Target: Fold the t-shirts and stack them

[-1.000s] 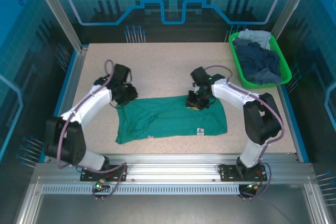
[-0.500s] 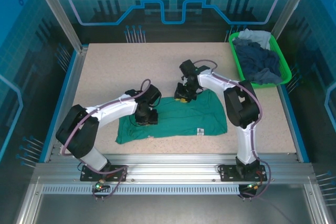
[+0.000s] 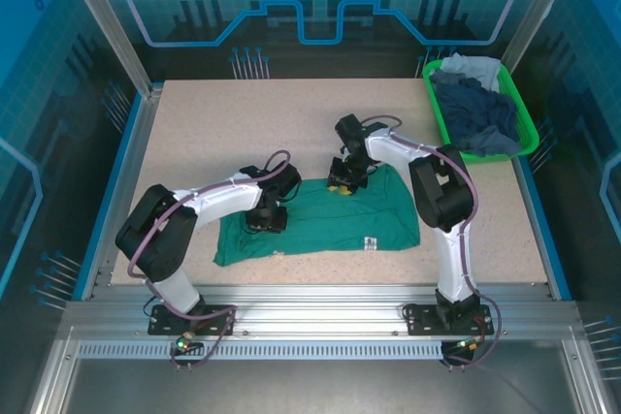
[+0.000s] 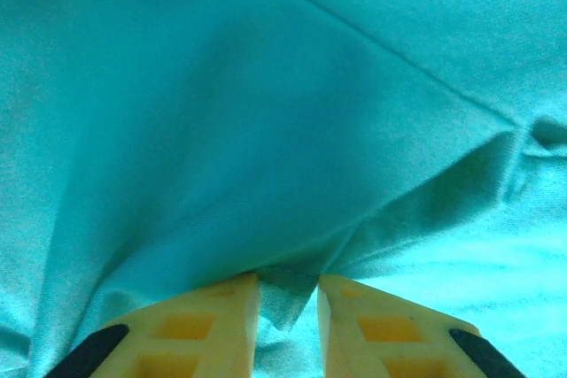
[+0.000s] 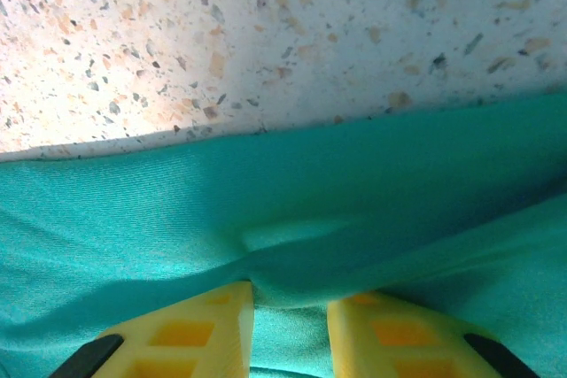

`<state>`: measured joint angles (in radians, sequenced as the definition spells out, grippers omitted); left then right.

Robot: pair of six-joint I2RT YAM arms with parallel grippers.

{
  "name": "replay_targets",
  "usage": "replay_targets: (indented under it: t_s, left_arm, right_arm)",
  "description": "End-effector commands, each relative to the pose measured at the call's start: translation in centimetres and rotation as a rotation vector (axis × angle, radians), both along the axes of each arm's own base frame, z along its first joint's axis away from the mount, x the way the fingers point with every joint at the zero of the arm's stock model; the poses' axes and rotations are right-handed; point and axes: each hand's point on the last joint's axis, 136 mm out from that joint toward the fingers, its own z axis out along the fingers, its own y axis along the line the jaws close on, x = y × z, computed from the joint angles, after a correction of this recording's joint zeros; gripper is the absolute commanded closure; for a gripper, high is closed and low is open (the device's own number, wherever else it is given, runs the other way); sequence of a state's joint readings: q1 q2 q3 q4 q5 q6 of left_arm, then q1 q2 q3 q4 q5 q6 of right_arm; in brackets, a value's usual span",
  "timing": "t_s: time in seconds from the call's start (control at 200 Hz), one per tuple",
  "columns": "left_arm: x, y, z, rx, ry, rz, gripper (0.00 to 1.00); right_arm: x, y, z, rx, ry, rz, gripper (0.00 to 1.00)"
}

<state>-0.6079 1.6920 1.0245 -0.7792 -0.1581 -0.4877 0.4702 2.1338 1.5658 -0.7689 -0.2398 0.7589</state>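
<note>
On teal t-shirt (image 3: 330,220), left tool (image 4: 286,294), right tool (image 5: 291,303) angled down, pinching cloth

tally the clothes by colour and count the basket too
green basket: 1
teal-green t-shirt: 1
navy cloth: 1 heap, pieces too bunched to separate
pale grey-blue cloth: 1 heap
total: 4

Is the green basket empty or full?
Full: the basket holds a heap of navy shirts, with a pale grey-blue shirt at its far end.
</note>
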Motion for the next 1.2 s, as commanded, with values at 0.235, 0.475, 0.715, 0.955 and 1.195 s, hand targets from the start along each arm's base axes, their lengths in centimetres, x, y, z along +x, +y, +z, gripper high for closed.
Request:
replay_targets:
  t_s: [0.235, 0.475, 0.715, 0.955, 1.195]
  left_arm:
    - [1.6, 0.7, 1.3, 0.069, -0.050, -0.052, 1.00]
    - [0.8, -1.2, 4.9, -0.086, -0.010, -0.022, 1.00]
    - [-0.3, -2.5, 6.8, -0.289, 0.069, 0.074, 1.00]
    - [-0.9, -4.3, 8.0, -0.470, 0.132, 0.116, 1.00]
    - [-2.9, -6.5, 7.4, -0.610, 0.287, 0.132, 0.83]
  right_arm:
    - [-0.5, -0.9, -0.8, -0.029, 0.031, 0.000, 0.71]
    - [-0.4, -1.3, -0.9, -0.044, 0.038, -0.001, 0.71]
    - [-0.4, -1.5, -1.1, -0.053, 0.046, 0.005, 0.71]
    - [-0.8, -1.8, -1.3, -0.068, 0.058, 0.011, 0.72]
    - [-1.2, -2.2, -1.7, -0.088, 0.074, 0.015, 0.72]
